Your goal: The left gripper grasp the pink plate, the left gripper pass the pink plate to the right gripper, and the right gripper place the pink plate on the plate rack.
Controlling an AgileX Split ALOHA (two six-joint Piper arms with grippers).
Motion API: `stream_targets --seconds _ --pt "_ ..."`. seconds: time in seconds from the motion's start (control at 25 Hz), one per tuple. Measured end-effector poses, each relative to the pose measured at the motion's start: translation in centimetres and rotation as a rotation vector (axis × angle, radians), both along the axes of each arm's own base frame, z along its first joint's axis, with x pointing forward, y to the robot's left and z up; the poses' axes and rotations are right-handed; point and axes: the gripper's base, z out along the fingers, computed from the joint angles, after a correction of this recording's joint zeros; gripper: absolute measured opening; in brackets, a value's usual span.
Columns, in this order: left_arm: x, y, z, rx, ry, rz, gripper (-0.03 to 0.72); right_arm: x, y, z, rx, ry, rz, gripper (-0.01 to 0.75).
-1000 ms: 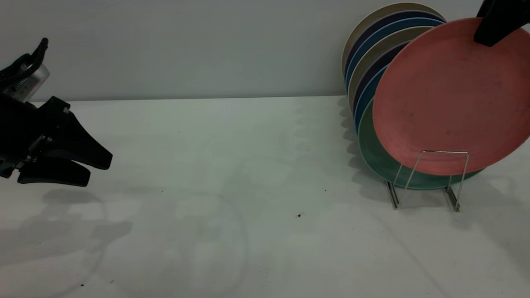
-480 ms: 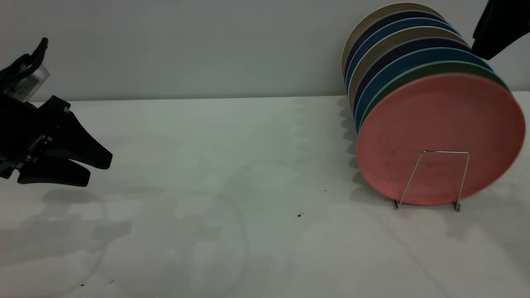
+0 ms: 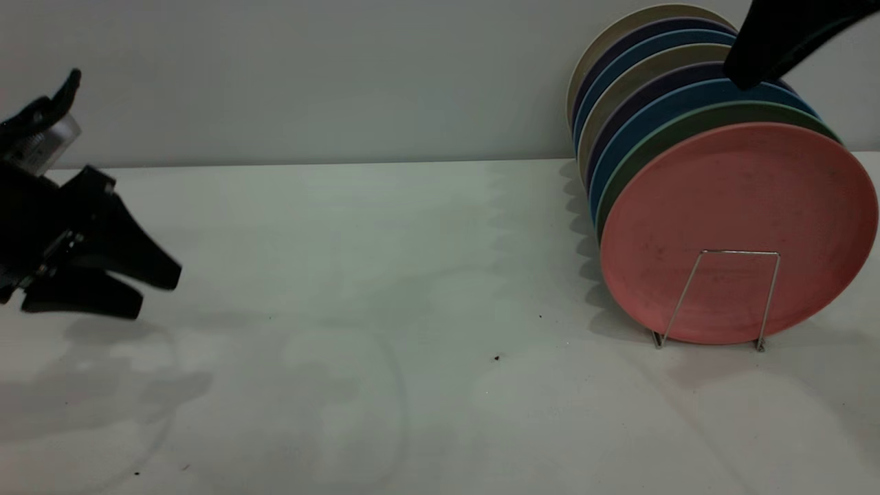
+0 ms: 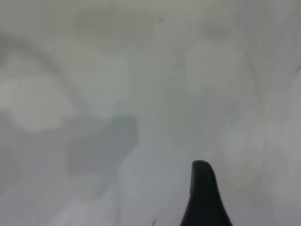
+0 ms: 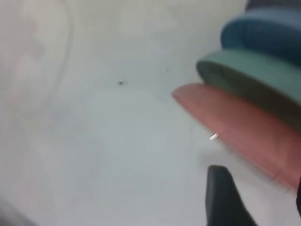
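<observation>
Salmon-pink, the pink plate (image 3: 739, 230) stands on edge as the frontmost plate in my plate rack (image 3: 715, 299), leaning against the green plate (image 3: 715, 113) behind it. My right claw (image 3: 773, 41) hangs above the stacked plates, touching none; its jaws are part open. My left claw (image 3: 148, 289) hovers released, jaws parted, well apart over the worktop (image 3: 412, 275).

Pink plate (image 3: 739, 227): salmon-pink, matte, faint dark scuffs. Behind it, toward 11 o'clock: green plate (image 3: 660, 134), then blue, dark purple and beige plates. Plate rack (image 3: 729, 295): silvery wire. Left gripper (image 3: 148, 289) and right gripper (image 3: 770, 41): black. Table (image 3: 412, 275): white.
</observation>
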Motion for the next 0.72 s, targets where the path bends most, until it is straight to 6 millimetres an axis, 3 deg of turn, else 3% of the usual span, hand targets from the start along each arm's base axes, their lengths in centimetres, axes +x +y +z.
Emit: stream_targets --seconds 0.16,0.32,0.52,0.72 --pt "-0.6 0.5 -0.2 0.068 0.067 -0.020 0.539 -0.5 -0.1 -0.2 0.038 0.132 -0.153 0.392" --pt "-1.2 1.4 1.8 0.190 0.101 0.009 0.539 -1.0 -0.7 -0.5 -0.019 0.201 -0.213 0.392" --pt "-2.4 2.3 6.8 0.342 0.046 0.068 0.539 -2.1 -1.8 -0.3 -0.138 0.292 -0.297 0.392" --pt "-4.4 2.1 11.9 0.383 -0.046 0.058 0.539 -4.0 -2.7 2.6 -0.196 0.264 -0.351 0.392"
